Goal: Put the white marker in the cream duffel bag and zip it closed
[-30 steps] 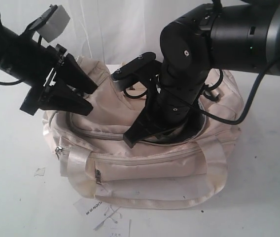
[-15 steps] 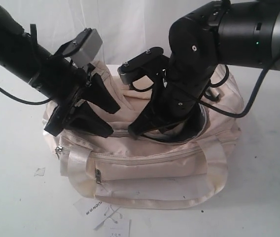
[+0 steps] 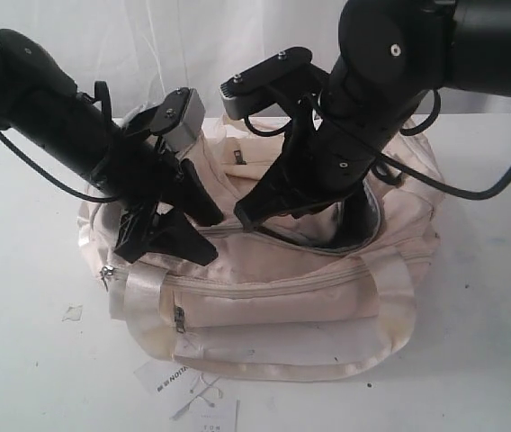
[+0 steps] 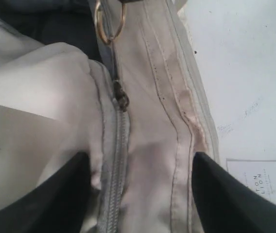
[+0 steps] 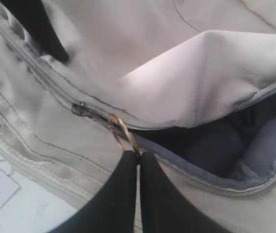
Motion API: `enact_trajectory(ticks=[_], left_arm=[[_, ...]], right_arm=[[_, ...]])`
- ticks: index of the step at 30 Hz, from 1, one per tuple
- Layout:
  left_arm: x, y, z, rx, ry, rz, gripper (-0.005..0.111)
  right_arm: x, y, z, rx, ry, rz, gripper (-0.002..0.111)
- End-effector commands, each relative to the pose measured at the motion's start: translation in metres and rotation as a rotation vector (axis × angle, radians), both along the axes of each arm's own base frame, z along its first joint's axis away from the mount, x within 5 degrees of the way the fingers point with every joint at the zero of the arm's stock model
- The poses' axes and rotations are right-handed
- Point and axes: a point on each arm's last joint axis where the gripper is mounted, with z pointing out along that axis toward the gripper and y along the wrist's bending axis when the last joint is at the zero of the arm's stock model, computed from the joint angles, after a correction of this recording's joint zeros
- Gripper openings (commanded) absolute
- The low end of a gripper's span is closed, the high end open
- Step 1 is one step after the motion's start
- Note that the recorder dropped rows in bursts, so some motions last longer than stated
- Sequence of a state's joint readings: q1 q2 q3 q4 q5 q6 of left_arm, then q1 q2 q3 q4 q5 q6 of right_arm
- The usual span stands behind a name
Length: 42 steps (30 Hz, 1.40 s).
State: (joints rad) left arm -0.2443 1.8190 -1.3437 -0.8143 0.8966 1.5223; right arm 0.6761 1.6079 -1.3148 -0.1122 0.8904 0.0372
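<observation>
The cream duffel bag (image 3: pixel 282 306) lies on the white table, its top zipper closed on the left and gaping over dark lining (image 5: pixel 211 145) on the right. My right gripper (image 5: pixel 139 154) (image 3: pixel 242 216) is shut on the gold pull ring (image 5: pixel 122 131) (image 4: pixel 110 24) of the zipper slider (image 5: pixel 79 108) (image 4: pixel 122 100). My left gripper (image 4: pixel 140 160) (image 3: pixel 212 238) is open and straddles the closed stretch of zipper, with its fingers resting on the bag fabric to either side. The white marker is out of view.
White paper hang tags (image 3: pixel 179 378) (image 4: pixel 262 179) lie on the table in front of the bag. A small scrap (image 3: pixel 73 312) sits to the bag's left. Both arms crowd the space above the bag's top.
My left arm has swung in from the left and come down onto the bag's top. The right gripper has risen slightly with the pull ring.
</observation>
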Motion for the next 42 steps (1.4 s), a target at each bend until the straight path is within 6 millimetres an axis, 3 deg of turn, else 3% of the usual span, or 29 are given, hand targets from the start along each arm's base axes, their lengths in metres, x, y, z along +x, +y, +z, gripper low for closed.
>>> enact_trajectory(ticks=[1,14,18,26,38,42], left_arm=[[0.003,-0.002,-0.010,-0.013,0.041,0.019,0.054],[0.002,-0.002,-0.011,-0.004,0.038,0.015,0.000],[0.003,-0.002,-0.011,-0.003,0.040,0.025,0.000],[0.015,0.002,-0.010,0.001,0.062,0.247,0.000],[0.015,0.002,-0.010,0.000,0.064,0.244,0.000],[0.015,0.002,-0.010,0.000,0.064,0.244,0.000]], right_arm=[[0.001,-0.002,0.005,0.024,-0.026,-0.003,0.000],[0.005,0.003,0.008,0.099,-0.061,-0.023,0.000],[0.003,0.001,0.007,0.080,-0.037,-0.026,0.000],[0.001,-0.012,0.003,-0.086,-0.013,-0.019,0.000],[0.007,-0.059,-0.003,-0.267,0.150,-0.160,0.000],[0.011,-0.066,-0.003,-0.267,0.138,-0.167,0.000]])
